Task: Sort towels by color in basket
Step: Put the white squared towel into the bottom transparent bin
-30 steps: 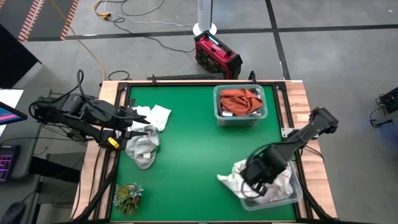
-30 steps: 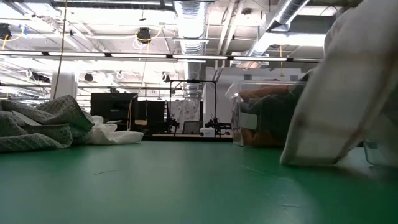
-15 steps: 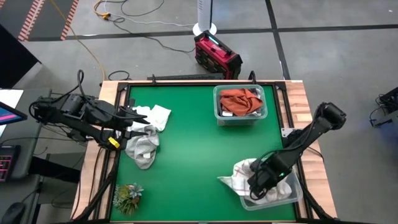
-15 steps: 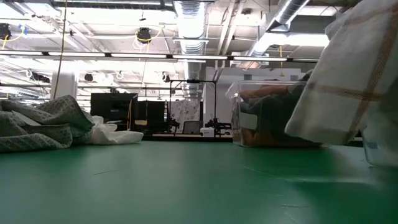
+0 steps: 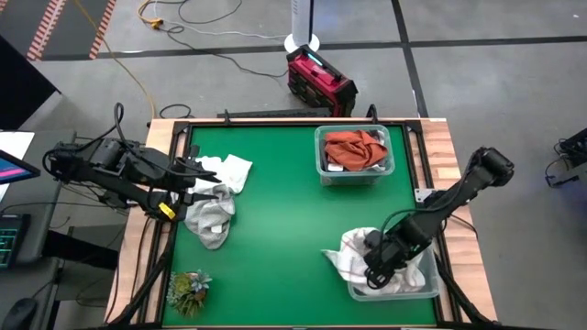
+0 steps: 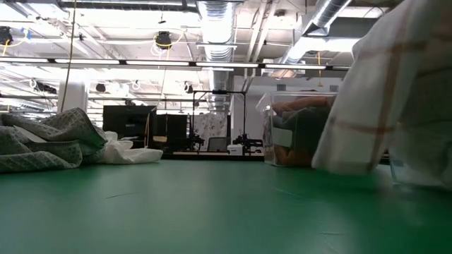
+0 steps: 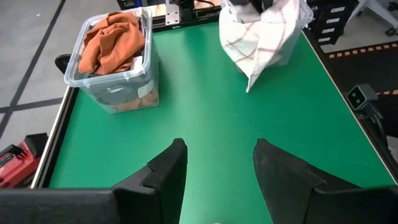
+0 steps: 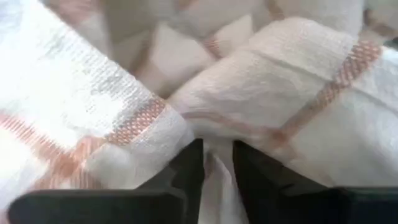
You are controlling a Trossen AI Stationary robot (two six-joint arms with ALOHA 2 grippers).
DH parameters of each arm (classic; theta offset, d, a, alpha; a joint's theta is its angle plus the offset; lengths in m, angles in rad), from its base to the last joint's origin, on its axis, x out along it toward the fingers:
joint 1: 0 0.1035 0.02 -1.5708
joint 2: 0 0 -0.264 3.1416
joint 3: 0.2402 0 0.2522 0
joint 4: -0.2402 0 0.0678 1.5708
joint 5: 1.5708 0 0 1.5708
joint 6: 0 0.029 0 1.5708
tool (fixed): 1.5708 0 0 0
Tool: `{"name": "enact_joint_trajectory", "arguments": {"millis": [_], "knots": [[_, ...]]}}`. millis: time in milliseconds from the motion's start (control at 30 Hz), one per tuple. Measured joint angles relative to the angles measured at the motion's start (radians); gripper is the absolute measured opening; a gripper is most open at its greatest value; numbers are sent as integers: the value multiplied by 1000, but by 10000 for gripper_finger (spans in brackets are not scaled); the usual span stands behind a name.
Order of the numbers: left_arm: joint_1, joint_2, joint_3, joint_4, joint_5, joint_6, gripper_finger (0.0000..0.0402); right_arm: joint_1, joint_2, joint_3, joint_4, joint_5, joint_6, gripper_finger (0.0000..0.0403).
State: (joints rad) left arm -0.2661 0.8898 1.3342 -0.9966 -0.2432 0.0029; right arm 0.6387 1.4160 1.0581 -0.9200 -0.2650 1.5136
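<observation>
The green table [image 5: 275,211] takes up the lower middle of the high view, with both dark arms reaching over it. The low view is blocked on one side by a white towel with thin orange-brown checks [image 6: 395,99], so the bin behind it is mostly hidden there; only a clear edge shows.

That same checked towel [image 5: 353,257] is draped over the rim of the near clear bin [image 5: 431,286], part inside and part spilling onto the table. The right gripper [image 5: 374,271] sits down in this cloth. Its fingers [image 8: 186,168] stand narrowly apart with folds of towel pressed between and around them, but whether they pinch the cloth or merely rest in it I cannot tell. The bin's other contents are covered.

Well apart from that gripper, at the table's far side, stands a second clear bin [image 5: 323,165] holding the rust-orange towel [image 5: 358,147] with a little pale cloth beneath it.

The left gripper [image 5: 197,170] waits at the opposite edge, its jaws spread and holding nothing in its wrist view. Just beside and under it lies a heap: a white towel [image 5: 231,170] and a grey-checked towel [image 5: 209,220], touching each other.

A small green leafy tuft [image 5: 188,289] lies near the table's front corner, below that heap.
</observation>
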Motion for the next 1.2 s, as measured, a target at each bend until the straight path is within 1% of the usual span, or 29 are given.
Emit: {"name": "enact_joint_trajectory", "arguments": {"millis": [133,267,333,400,433,533,600,700,767,900,1033,1133,1200], "knots": [[0,0,0,0,0,0,174,-5,-35,92,-114,-1,4,151],[0,0,0,0,0,0,174,-16,-65,210,-328,1,12,154],[0,0,0,0,0,0,174,-28,-76,275,-443,19,15,152],[0,0,0,0,0,1,174,-46,-77,337,-519,91,19,149],[0,0,0,0,0,4,174,-57,-76,365,-525,140,-3,149],[0,0,0,0,0,15,174,-92,-40,421,-452,285,-171,148],[0,0,0,0,-3,16,174,-122,14,445,-367,320,-331,147],[0,0,0,2,-10,32,174,-170,136,503,-297,321,-545,142],[0,0,0,12,-11,38,174,-201,233,570,-316,320,-660,135],[0,0,0,19,-11,38,174,-247,435,740,-453,320,-864,117],[0,0,0,17,-11,37,174,-277,609,917,-573,314,-1000,107],[0,0,0,17,-10,37,174,-292,714,1019,-594,286,-1082,108],[0,0,0,17,-10,37,174,-300,768,1069,-599,247,-1099,109]]}}
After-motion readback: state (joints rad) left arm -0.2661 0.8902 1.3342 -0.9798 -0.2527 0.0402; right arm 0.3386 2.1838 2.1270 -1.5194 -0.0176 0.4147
